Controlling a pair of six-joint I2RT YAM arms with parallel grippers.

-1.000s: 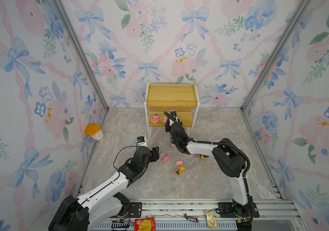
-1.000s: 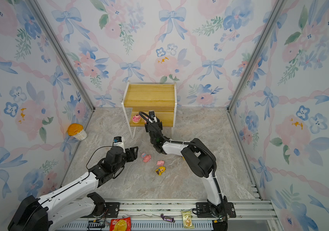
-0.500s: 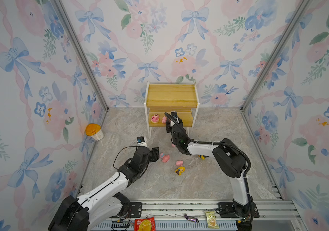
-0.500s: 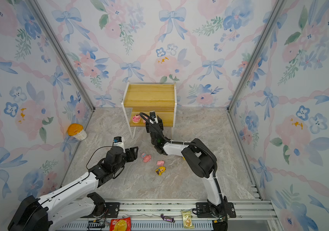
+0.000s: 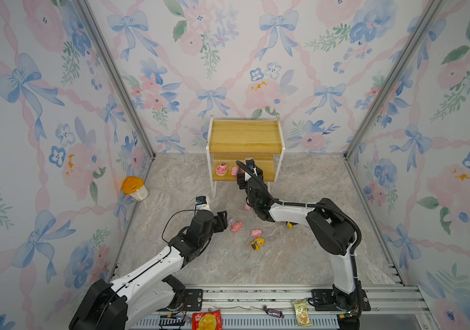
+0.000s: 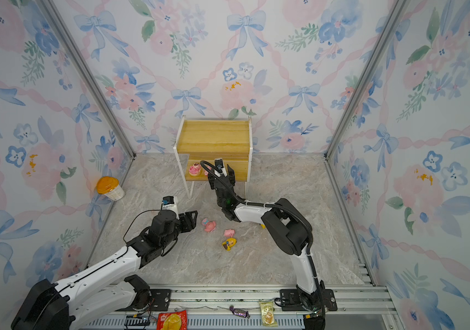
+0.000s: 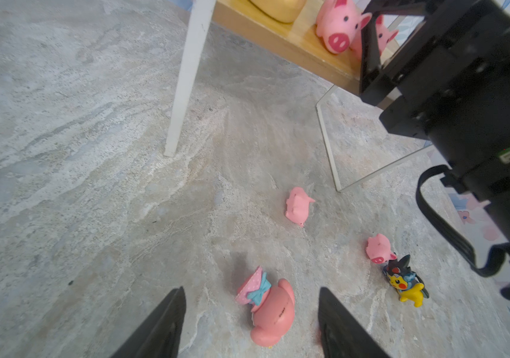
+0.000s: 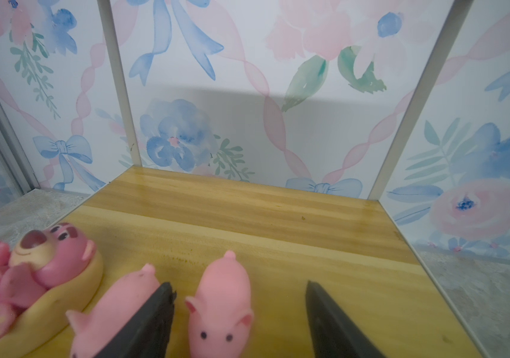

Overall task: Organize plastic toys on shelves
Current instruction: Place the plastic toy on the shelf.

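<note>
The shelves point(image 5: 245, 140) stand at the back wall. My right gripper point(image 8: 238, 286) is open over the lower board, and a small pink pig point(image 8: 221, 307) stands free between its fingers. A second pig point(image 8: 117, 310) and a pink toy on a round base point(image 8: 30, 279) sit beside it. My left gripper point(image 7: 251, 289) hangs open well above the floor, with the pink blue-hatted figure point(image 7: 270, 307) lying beyond and below its fingers, untouched. Also on the floor are two pigs point(image 7: 298, 206) point(image 7: 378, 248), the black-and-yellow creature point(image 7: 405, 282) and the yellow-haired doll point(image 5: 257, 243).
An orange-lidded cup point(image 5: 134, 188) stands by the left wall. Snack packets point(image 5: 206, 321) point(image 5: 301, 314) and a wrapped candy point(image 5: 272, 312) lie on the front rail. The right arm point(image 5: 294, 213) stretches low across the floor toward the shelves.
My right gripper has opened and let go of the pig on the lower board. The left arm has not moved.
</note>
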